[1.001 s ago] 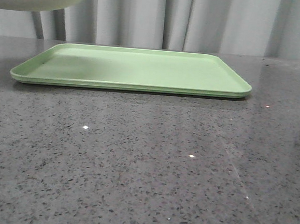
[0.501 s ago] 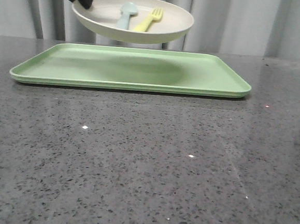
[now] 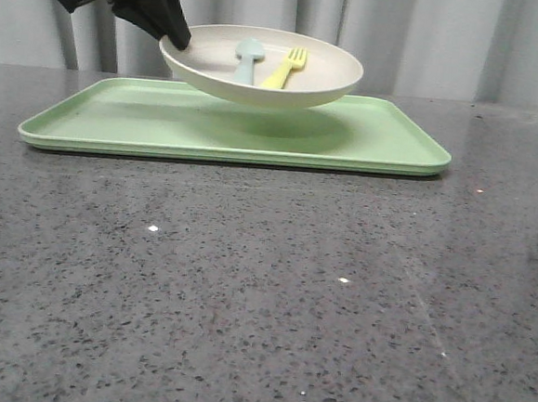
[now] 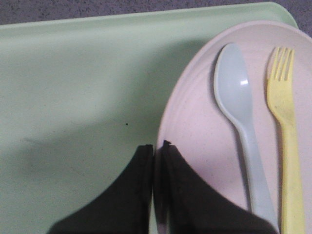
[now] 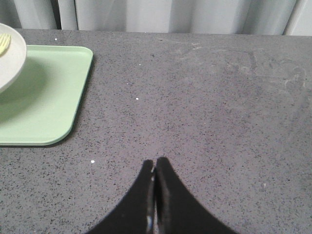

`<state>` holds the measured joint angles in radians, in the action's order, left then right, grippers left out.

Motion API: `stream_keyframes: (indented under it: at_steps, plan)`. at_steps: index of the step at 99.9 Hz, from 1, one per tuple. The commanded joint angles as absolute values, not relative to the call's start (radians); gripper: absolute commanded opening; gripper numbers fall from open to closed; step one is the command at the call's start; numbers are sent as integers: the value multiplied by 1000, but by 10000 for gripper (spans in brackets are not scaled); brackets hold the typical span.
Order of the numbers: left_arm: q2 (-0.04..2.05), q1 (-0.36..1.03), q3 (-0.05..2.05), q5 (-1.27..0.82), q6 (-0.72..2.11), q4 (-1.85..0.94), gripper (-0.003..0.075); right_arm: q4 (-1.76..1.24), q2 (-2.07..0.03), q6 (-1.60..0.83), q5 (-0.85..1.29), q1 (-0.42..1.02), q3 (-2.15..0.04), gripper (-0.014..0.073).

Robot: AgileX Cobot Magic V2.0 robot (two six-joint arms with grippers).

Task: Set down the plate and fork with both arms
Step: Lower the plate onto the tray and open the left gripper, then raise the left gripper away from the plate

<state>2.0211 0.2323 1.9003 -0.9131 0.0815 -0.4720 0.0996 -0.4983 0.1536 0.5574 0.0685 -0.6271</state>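
The cream-white plate (image 3: 261,70) hangs just above the middle of the light-green tray (image 3: 98,118), tilted slightly. My left gripper (image 3: 178,35) is shut on the plate's left rim (image 4: 168,131), one finger inside and one outside. The yellow fork (image 3: 287,69) lies in the plate beside a light blue spoon (image 3: 248,58); both also show in the left wrist view, the fork (image 4: 285,126) and the spoon (image 4: 239,112). My right gripper (image 5: 155,163) is shut and empty over bare tabletop to the right of the tray; it is out of the front view.
The grey speckled tabletop (image 3: 262,294) stretches in front of the tray. The tray's right corner (image 5: 58,97) shows in the right wrist view, with the plate's edge (image 5: 12,58) above it. A pale curtain (image 3: 431,41) hangs behind the table.
My left gripper has carried the plate with fork and spoon from the upper left down and to the right, and it now hangs low over the tray's middle.
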Motion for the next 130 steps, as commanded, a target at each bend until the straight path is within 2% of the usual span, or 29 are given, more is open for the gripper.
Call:
stream_keyframes:
  at_steps: [1, 59, 68, 85, 92, 130]
  plan:
    - [1958, 240, 1938, -856, 66, -512, -20, 105, -509, 152, 495, 68, -659, -66]
    - [1958, 240, 1938, -870, 49, -461, -13, 105, -509, 152, 497, 68, -659, -66]
    - [1958, 236, 1938, -887, 46, -461, 48, 105, -509, 152, 497, 68, -659, -66]
    - [1958, 236, 1938, -890, 46, -461, 237, 105, -509, 152, 497, 68, -659, -66]
    - [1958, 236, 1938, -890, 46, -461, 276, 105, -509, 152, 497, 68, -659, -66]
    - [1900, 232, 1938, -883, 46, -455, 282, 104, -509, 152, 474, 79, -644, -66]
